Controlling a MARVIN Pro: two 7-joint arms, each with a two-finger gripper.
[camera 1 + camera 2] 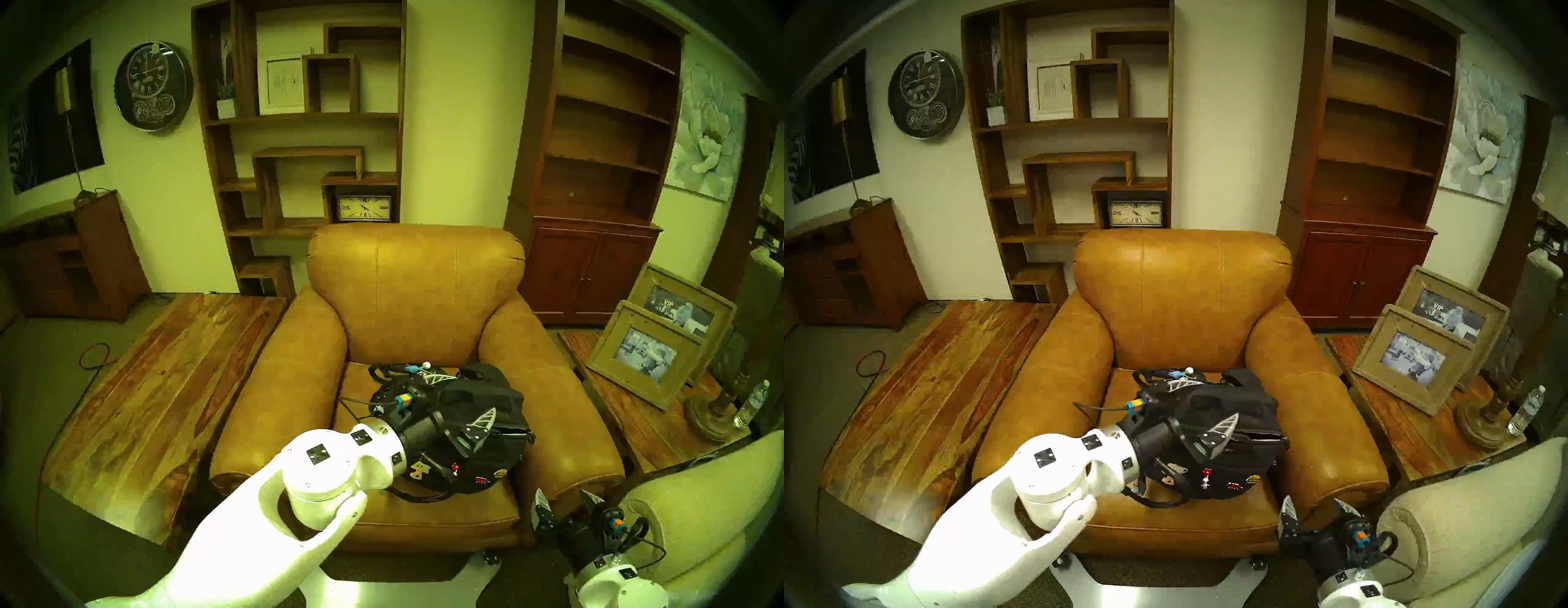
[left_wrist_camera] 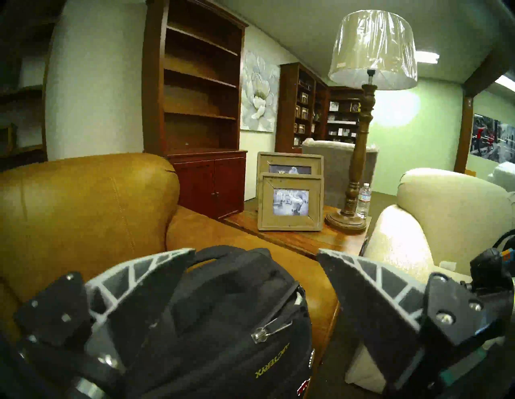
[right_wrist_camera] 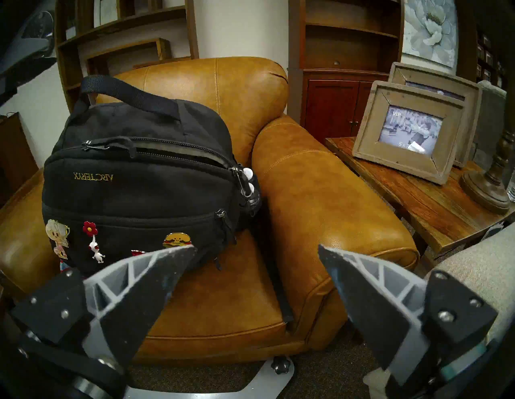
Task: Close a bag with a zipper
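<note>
1. Black fabric bag with enamel pins on its front (image 3: 139,189) is sitting on the seat cushion of the tan leather armchair (image 3: 320,195), leaning toward the right armrest.
2. Long black top zipper (image 3: 181,151) is gaping over most of its length; judging the closing as not done.
3. Left gripper (image 1: 460,397) is hovering over the bag top, jaws spread wide, one finger on each side of the bag's top, holding nothing. Can't tell what it is about to do next.
4. Metal slider (image 2: 260,335) is lying between its fingers in the left wrist view.
5. Right gripper (image 1: 566,501) is waiting low at the chair's front edge, fully open, empty, well clear of the bag, likely parked to keep the workspace free.
</note>
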